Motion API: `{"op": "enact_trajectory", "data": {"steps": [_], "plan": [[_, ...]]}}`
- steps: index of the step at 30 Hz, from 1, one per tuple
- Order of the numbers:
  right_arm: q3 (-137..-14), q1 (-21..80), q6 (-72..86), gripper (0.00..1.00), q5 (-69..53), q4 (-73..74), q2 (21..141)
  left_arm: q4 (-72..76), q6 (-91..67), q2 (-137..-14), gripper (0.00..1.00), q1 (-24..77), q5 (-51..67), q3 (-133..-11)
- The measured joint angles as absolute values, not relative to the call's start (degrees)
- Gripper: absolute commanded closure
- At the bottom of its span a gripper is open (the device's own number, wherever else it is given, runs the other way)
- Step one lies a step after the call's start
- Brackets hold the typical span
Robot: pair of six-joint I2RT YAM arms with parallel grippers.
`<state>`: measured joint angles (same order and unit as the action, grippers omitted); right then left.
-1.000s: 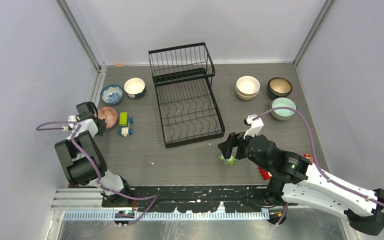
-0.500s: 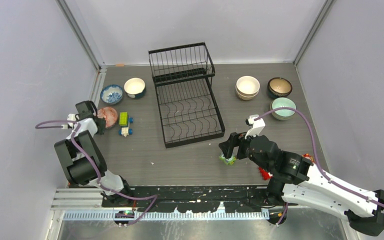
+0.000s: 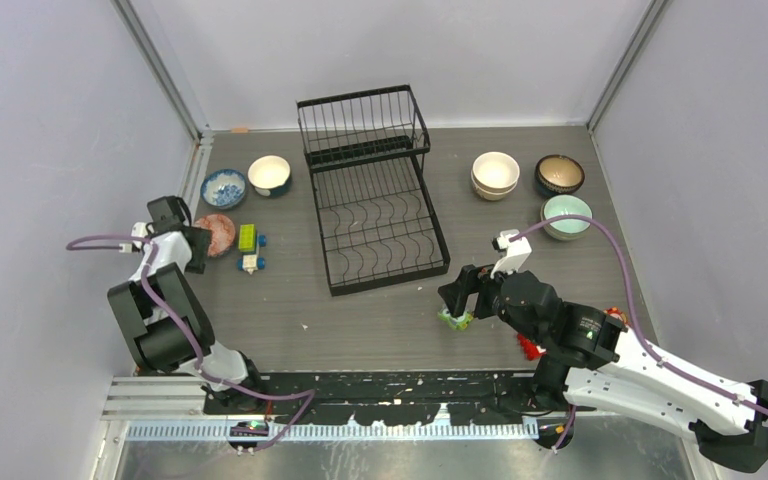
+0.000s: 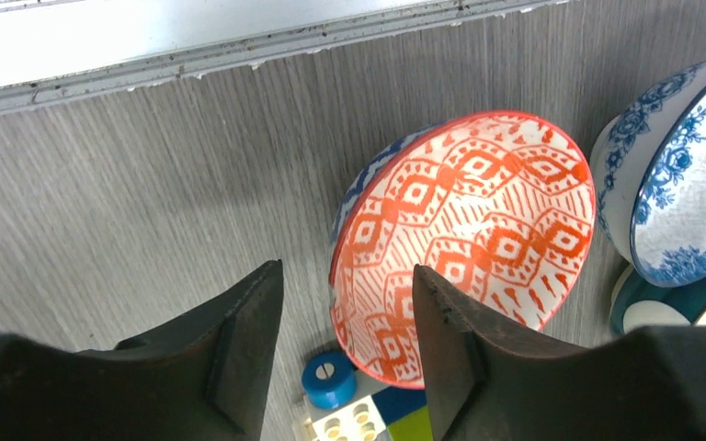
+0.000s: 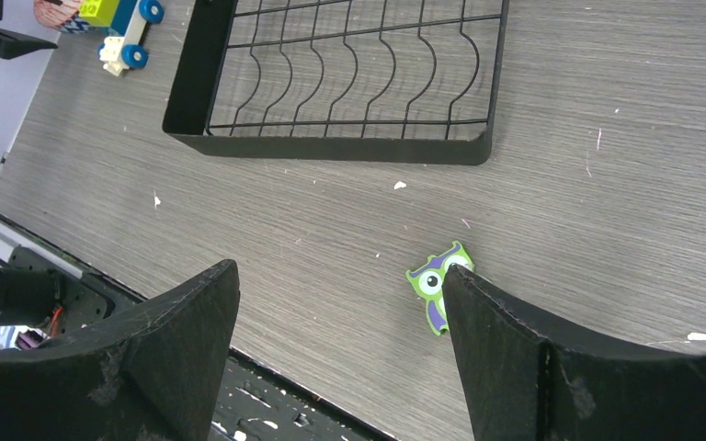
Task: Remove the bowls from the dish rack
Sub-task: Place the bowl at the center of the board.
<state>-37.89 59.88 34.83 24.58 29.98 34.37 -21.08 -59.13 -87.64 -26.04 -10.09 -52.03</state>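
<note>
Left fingers (image 4: pixel 239 358) half-parted astride red-patterned bowl (image 4: pixel 478 211) rim; right fingers (image 5: pixel 175 349) wide, empty.

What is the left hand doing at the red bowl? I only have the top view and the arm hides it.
Observer: The left hand is open. The red bowl sits on the table with its near rim in the gap between the fingers, not pinched.
Operator: And the green blob under the right hand?
Observer: It's a green and purple owl figure, lying flat on the table below the open right hand.
</note>
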Motion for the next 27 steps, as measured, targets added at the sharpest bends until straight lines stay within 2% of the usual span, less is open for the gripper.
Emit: {"op": "enact_trajectory", "data": {"steps": [9, 20, 27], "plan": [[-37.69, 59.88, 34.83, 0.16, 24.32, 29.91, 34.85, -24.05, -59.55, -83.05, 0.43, -25.98, -8.84, -51.27], [-37.69, 59.88, 36.27, 0.16, 23.92, 29.98, 34.09, -24.75, -59.59, -82.91, 0.40, -25.71, -8.12, -50.52], [-37.69, 59.88, 36.84, 0.16, 23.90, 30.00, 34.11, -24.73, -59.79, -83.85, 0.45, -24.38, -8.16, -50.52]]}}
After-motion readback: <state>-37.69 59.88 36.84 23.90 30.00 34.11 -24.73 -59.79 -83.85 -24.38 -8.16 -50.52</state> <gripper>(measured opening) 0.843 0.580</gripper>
